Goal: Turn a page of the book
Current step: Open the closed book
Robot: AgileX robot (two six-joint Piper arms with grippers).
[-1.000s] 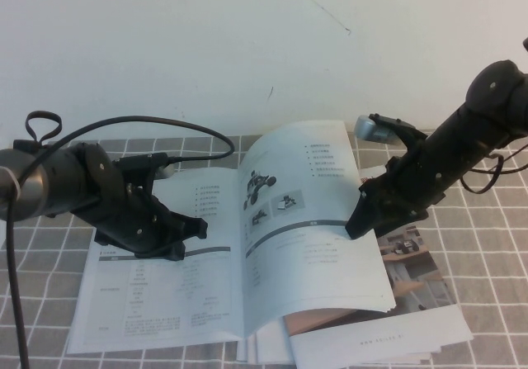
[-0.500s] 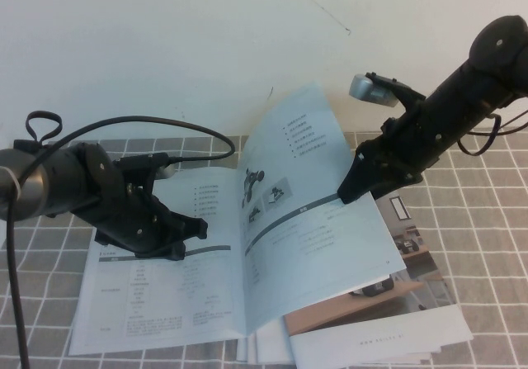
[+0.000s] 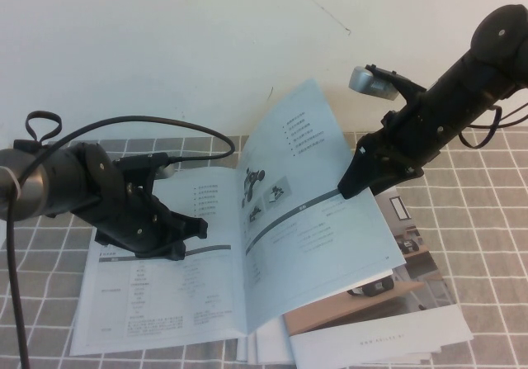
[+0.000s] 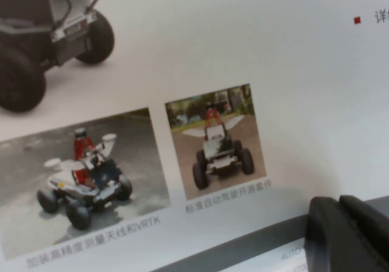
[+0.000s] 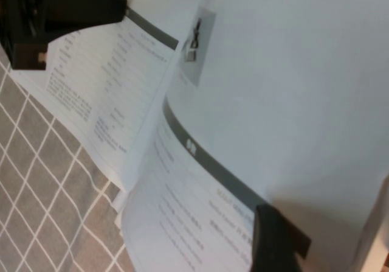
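The right hand (image 3: 353, 189) propped up the page (image 3: 318, 212) at its outer edge and had raised it higher, so the turn was underway. The left hand (image 3: 183, 235), pressed together, rested on the book (image 3: 157, 295), holding its other leaf down.

Bright even light, soft shadows; both wrist views blurry close-up.

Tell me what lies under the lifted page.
The right end effector holds the page up. Beneath show a brochure and loose sheets; the book's next page is hidden. The left end effector rests on the left page.
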